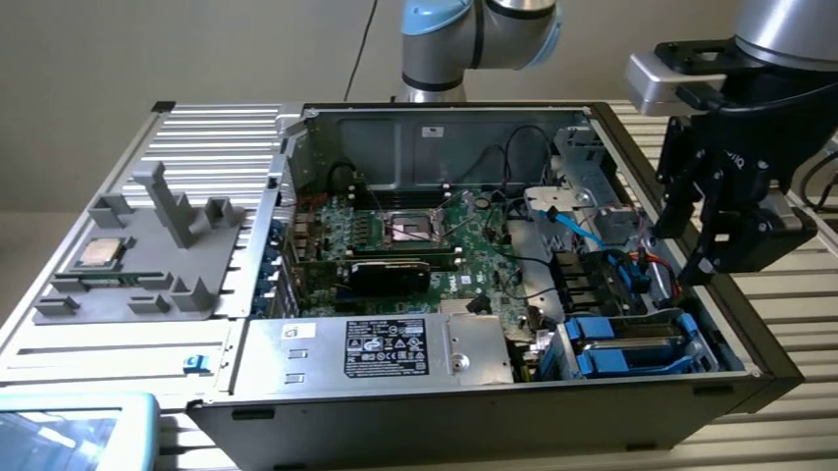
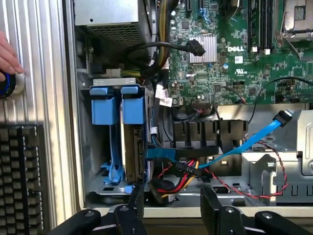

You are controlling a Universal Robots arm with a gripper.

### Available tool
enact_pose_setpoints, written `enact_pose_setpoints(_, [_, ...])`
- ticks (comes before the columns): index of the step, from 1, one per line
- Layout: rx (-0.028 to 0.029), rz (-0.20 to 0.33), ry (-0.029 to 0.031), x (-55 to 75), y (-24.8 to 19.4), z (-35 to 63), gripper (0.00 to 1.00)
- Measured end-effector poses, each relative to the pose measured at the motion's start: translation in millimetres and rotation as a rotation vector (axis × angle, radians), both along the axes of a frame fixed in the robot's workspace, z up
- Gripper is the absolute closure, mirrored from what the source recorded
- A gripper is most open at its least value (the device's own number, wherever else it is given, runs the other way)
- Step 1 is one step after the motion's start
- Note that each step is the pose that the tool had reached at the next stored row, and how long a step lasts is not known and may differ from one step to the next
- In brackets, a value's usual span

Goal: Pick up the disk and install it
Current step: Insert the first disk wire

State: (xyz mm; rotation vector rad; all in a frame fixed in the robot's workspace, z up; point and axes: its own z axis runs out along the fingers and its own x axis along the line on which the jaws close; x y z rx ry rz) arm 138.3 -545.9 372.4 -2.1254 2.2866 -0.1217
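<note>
The pincer (image 2: 172, 192) hangs empty, jaws apart, above the computer case (image 1: 458, 432). The disk (image 2: 132, 129) stands on edge in the drive bay, blue frame uppermost. It looks rigid, fairly heavy and shock-sensitive, so it is best gripped across its flat sides.

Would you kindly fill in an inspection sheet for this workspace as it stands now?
Surface: slatted metal table, open computer case on it.
Job's things: disk, blue-framed, standing in the drive bay beside a second blue frame.
Clutter: CPU chip on grey fixture; keyboard.
Grippers: gripper open, empty, above the case near the bay.
Cables: blue data cable draped inside; red-yellow-black bundle.
Surroundings: a hand by a round knob.
</note>
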Motion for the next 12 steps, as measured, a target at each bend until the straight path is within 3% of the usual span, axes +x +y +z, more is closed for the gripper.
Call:
enact_pose_setpoints(3, [0.0044,-0.052,0.0000,0.1,0.0,-4.7,0.42])
enact_pose_setpoints(8, [0.0257,-0.087,0.0002,-3.9,0.2,-8.6,0.42])
enact_pose_setpoints(12, [0.0331,-0.097,0.0003,-10.7,0.9,-11.9,0.42])
